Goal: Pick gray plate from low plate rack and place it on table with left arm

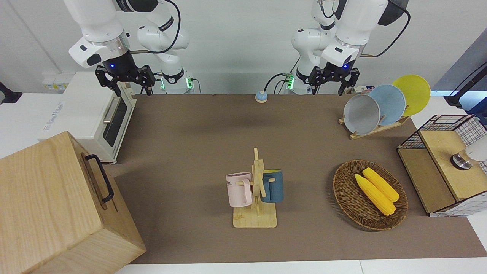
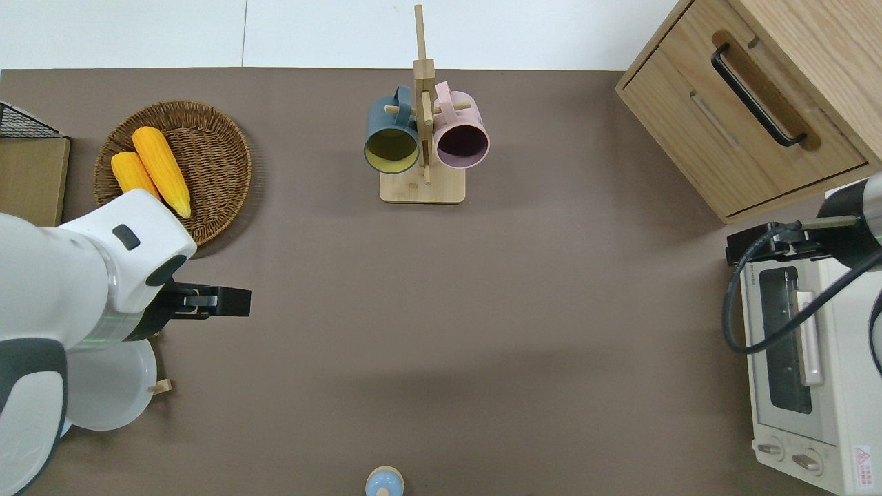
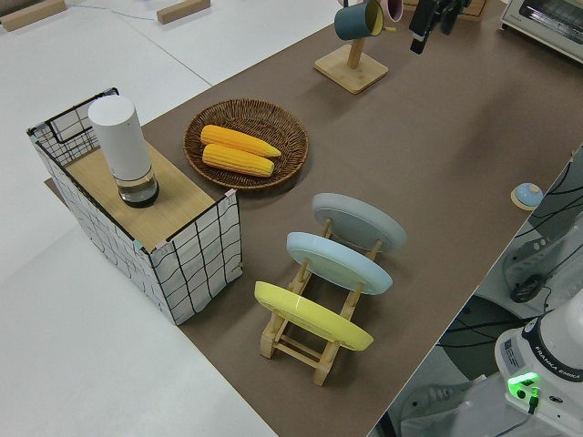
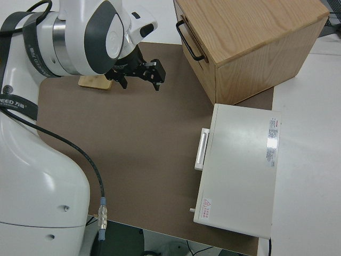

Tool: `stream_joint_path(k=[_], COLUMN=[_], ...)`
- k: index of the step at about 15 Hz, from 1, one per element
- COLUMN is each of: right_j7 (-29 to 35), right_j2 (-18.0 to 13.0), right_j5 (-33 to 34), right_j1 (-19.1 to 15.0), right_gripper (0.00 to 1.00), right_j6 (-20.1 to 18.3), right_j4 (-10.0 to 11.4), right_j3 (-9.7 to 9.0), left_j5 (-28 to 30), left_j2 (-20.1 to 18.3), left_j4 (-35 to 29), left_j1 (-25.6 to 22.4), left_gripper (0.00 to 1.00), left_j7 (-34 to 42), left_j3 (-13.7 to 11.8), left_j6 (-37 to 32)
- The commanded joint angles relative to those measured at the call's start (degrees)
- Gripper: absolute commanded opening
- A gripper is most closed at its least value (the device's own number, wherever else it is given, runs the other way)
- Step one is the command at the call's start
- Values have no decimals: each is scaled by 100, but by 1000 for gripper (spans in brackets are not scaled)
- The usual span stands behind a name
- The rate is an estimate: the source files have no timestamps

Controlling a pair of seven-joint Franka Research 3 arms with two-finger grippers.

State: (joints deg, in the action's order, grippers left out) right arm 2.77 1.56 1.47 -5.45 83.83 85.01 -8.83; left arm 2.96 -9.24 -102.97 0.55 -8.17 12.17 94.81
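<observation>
Three plates stand slanted in the low plate rack (image 1: 374, 129) on the counter (image 2: 441, 310): gray plate (image 1: 361, 114), light blue plate (image 1: 390, 103), yellow plate (image 1: 412, 93). Left tool (image 1: 331, 78), fingers spread, hangs in the air high over the counter, off to the side of the gray plate, apart from it. Right arm parked.

The arm base (image 3: 547, 360) reads "FRANKA EMIKA"; the toaster oven (image 2: 854, 458) bears a red warning triangle; other lettering is illegible.
</observation>
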Motion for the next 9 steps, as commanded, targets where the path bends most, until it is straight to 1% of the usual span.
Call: stream_joint_path(k=[1,9], right_j7=[22,22], right_j2=[11,11], right_j5=[-16,-16], right_j1=[26,26], right_gripper=[983,983], right_j6=[-34,-34], right_j4=[-29,-29], right_j3=[13,22], left_j5=[-59,-15], left_j2=[-78,-69], left_j4=[-56,-56], left_j1=[16,42], left_gripper=[995,995], left_j7=[122,114], left_j3=[-57,-66], left_j6=[-42,28])
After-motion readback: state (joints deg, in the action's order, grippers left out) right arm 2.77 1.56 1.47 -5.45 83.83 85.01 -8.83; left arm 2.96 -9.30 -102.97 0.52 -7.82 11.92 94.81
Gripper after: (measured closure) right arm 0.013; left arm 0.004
